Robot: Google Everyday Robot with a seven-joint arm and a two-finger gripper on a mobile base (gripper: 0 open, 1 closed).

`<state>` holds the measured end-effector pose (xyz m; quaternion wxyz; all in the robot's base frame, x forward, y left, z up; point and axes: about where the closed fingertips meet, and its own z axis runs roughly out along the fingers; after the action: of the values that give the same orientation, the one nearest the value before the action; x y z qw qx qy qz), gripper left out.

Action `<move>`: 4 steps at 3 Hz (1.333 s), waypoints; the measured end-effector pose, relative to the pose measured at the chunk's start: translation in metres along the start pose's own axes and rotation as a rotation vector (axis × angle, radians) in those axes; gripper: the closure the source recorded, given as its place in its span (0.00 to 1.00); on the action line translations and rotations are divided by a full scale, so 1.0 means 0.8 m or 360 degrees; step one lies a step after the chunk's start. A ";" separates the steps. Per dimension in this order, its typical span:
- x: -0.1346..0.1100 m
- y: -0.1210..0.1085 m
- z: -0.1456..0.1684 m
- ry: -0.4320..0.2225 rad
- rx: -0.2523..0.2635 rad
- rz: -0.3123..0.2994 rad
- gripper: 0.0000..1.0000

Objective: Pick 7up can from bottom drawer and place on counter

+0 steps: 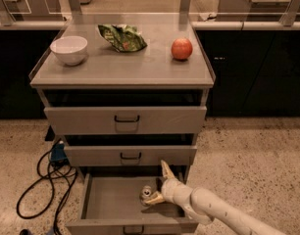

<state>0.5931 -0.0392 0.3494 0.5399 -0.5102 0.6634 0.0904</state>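
The 7up can [147,192] stands upright on the grey floor of the open bottom drawer [108,204], right of its middle. My gripper [159,184] reaches into the drawer from the lower right and is open. Its lower fingertip [153,199] is right beside the can's base, and the upper finger points up towards the middle drawer. The can sits at the left of the jaw opening, not clasped. The counter [120,70] is the grey top of the cabinet above.
On the counter stand a white bowl [69,49], a green foil snack bag [123,37] and a red-orange apple [182,48]. The top drawer [125,119] and middle drawer [130,155] are slightly open. A black cable [42,180] lies on the floor at the left.
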 end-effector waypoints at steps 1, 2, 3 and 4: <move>0.049 -0.030 0.014 0.0181 0.0023 0.0072 0.00; 0.048 -0.030 0.015 0.0178 0.0023 0.0071 0.00; 0.077 -0.021 0.034 0.0182 -0.0020 0.0136 0.00; 0.084 -0.014 0.034 0.0187 -0.0034 0.0159 0.00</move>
<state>0.6257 -0.0654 0.2894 0.4893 -0.4867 0.7175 0.0944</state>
